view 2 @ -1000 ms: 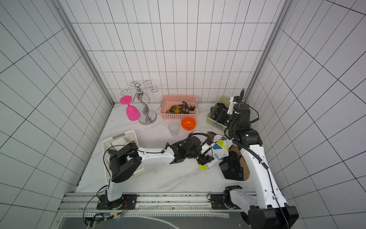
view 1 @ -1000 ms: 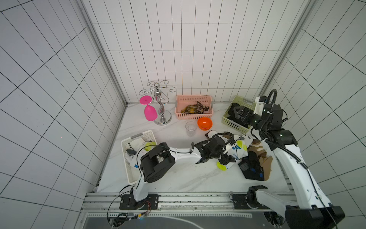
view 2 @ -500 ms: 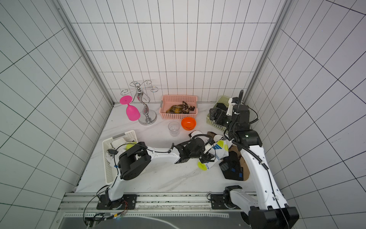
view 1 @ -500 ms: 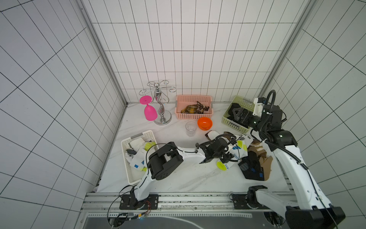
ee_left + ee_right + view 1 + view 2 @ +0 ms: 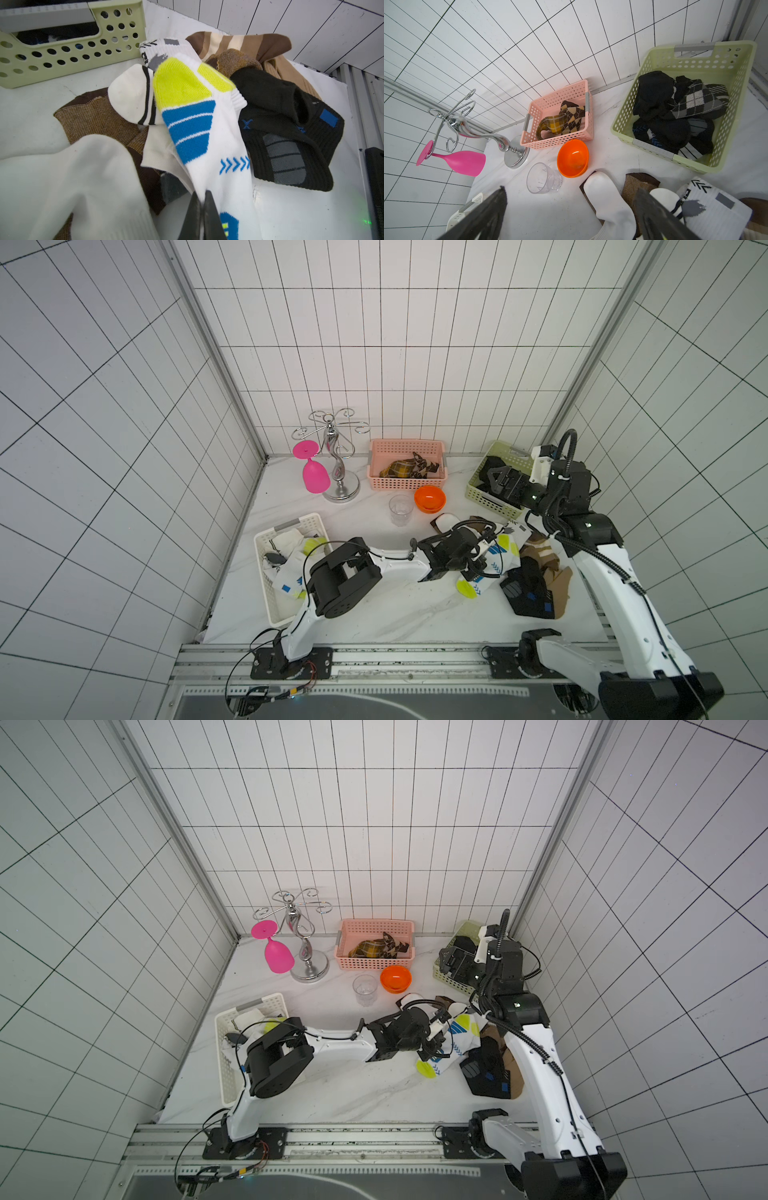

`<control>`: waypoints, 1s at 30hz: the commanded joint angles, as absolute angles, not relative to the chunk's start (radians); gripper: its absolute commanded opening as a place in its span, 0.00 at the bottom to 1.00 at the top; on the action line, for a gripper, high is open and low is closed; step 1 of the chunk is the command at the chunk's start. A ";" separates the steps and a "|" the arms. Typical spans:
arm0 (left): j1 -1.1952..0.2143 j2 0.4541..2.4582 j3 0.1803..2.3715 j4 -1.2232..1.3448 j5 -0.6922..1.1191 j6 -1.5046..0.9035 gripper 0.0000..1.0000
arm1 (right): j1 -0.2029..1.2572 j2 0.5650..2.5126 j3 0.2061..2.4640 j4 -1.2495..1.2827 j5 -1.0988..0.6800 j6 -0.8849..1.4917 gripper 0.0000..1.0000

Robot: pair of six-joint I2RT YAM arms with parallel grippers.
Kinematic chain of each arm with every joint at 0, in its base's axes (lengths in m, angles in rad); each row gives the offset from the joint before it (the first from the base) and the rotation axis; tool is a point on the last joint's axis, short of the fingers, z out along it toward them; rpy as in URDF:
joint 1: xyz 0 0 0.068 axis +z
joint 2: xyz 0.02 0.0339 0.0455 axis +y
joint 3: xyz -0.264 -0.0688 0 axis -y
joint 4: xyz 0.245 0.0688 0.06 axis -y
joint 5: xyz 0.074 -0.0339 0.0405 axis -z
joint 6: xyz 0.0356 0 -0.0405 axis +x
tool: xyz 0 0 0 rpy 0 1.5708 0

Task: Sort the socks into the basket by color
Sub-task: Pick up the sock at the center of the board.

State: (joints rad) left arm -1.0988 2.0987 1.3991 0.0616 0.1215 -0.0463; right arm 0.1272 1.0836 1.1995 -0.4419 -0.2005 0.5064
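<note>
Left pincer point(image 5: 202, 195) clenched on the white sock point(image 5: 216, 135) with blue and yellow marks — right pincer point(image 5: 571, 189) spread wide over the bench point(image 5: 608, 158).

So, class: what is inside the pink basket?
The pink basket holds a yellow-brown plaid sock and a brown argyle sock. Whatever lies beneath them is covered.

White tiled walls point(image 5: 395, 364), white marble tabletop point(image 5: 395, 622), aluminium corner posts point(image 5: 215, 348).

Knitted cloth socks point(image 5: 199, 128), perforated matt plastic basket point(image 5: 25, 80), polished metal stand point(image 5: 517, 154), glossy orange bowl point(image 5: 573, 158).
</note>
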 commanded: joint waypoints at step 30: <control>-1.058 1.160 1.190 -0.276 -0.424 -0.173 0.00 | 0.138 1.100 1.159 -0.466 -0.117 0.431 0.97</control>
